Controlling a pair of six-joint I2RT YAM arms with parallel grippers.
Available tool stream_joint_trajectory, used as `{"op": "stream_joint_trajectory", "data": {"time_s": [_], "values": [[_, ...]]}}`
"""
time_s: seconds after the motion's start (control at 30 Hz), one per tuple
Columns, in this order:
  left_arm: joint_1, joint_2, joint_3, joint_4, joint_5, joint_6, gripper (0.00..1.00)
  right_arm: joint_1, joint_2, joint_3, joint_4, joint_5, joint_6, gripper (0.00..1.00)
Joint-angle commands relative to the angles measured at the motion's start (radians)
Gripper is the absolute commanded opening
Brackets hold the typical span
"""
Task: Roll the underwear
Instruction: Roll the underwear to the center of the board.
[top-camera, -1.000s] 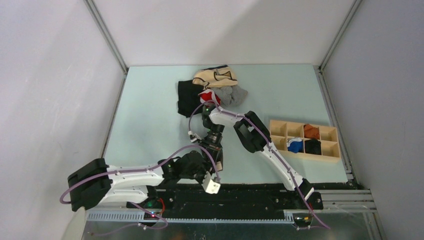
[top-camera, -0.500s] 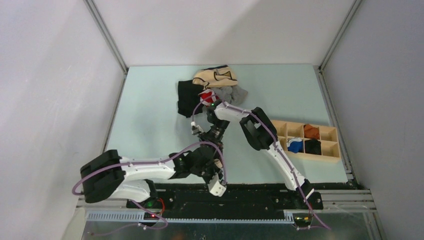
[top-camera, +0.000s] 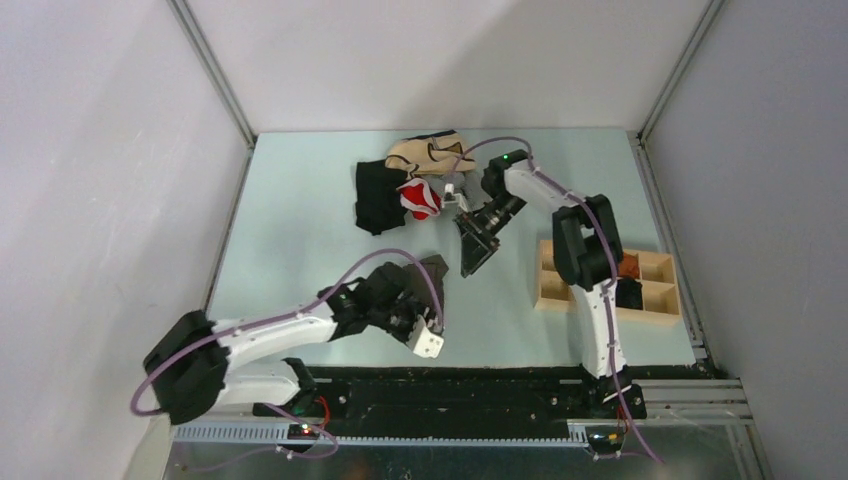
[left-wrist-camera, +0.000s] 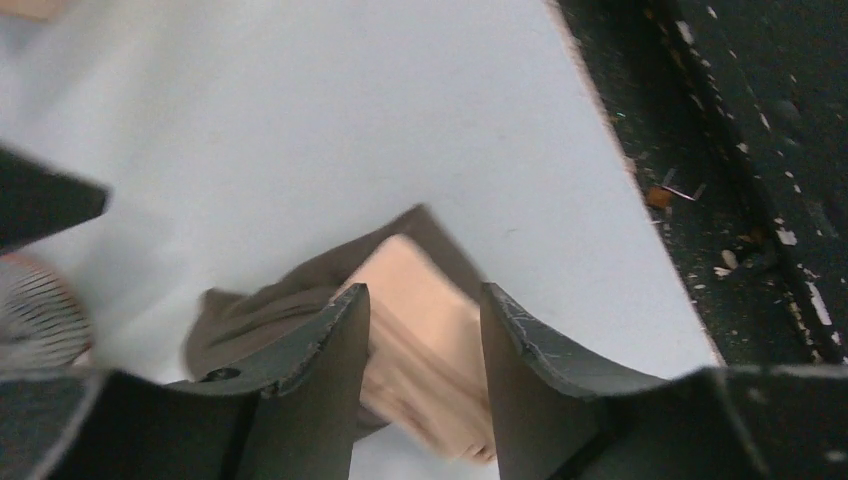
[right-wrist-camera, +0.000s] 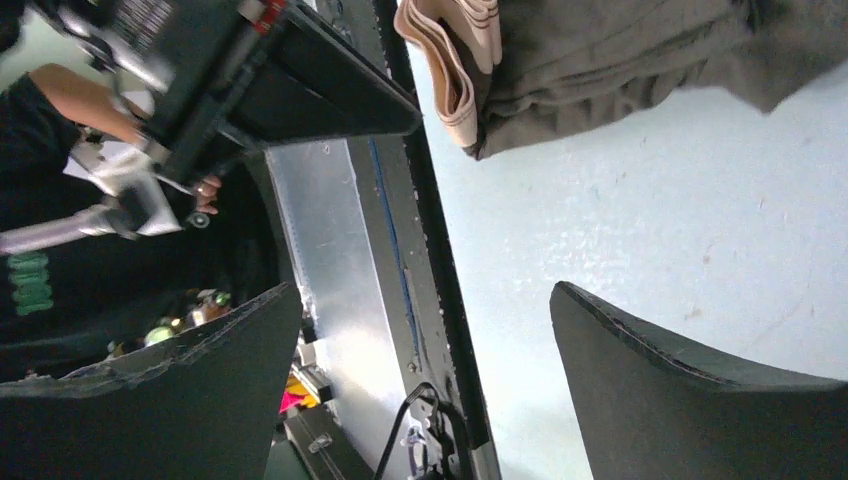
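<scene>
Seemingly, left end effector (left-wrist-camera: 422, 298) hovers open over underwear (left-wrist-camera: 255, 310) — above waistband (left-wrist-camera: 420, 335).

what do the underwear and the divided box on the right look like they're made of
Underwear: soft matte knit, likely cotton jersey; the olive-brown body slumps in folds. Its waistband looks like smooth cream elastic, lying in flat layers. Box: pale bare wood, possibly plywood; thin light-tan walls, grain too small to see.

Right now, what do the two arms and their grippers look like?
The left arm and right arm share white links, bulky black joints and loose purple cables. The left gripper and right gripper each have two dark, curved, scuffed fingers. A green light glows on the right arm.
</scene>
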Motion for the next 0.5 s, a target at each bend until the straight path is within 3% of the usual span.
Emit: {"op": "stream_joint_trajectory", "data": {"time_s": [0.0, 0.1, 0.13, 0.17, 0.23, 0.3, 0.37, 0.47], "values": [[0.039, -0.156, 0.082, -0.028, 0.069, -0.093, 0.54, -0.022, -0.197, -0.062, -0.009, 0.007, -0.059, 1.0], [0.091, -0.239, 0.126, -0.084, 0.1, -0.191, 0.59, -0.073, -0.474, -0.225, 0.232, 0.024, 0.054, 0.99], [0.099, -0.254, 0.131, -0.099, 0.099, -0.242, 0.61, -0.079, -0.548, -0.381, 0.447, 0.092, 0.148, 0.99], [0.119, -0.288, 0.138, -0.127, 0.094, -0.271, 0.62, -0.079, -0.723, -0.457, 0.58, 0.136, 0.183, 0.99], [0.155, -0.342, 0.131, -0.174, 0.094, -0.377, 0.67, -0.051, -0.958, -0.805, 1.016, 0.262, 0.214, 1.0], [0.193, -0.404, 0.104, -0.237, 0.105, -0.391, 0.7, 0.038, -1.119, -0.953, 1.202, 0.361, 0.252, 0.99], [0.233, -0.464, 0.049, -0.257, 0.111, -0.388, 0.75, 0.13, -1.163, -1.113, 1.341, 0.442, 0.208, 0.98], [0.291, -0.488, -0.007, -0.173, 0.069, -0.518, 0.83, 0.205, -1.092, -1.12, 1.403, 0.439, 0.227, 0.87]]}}
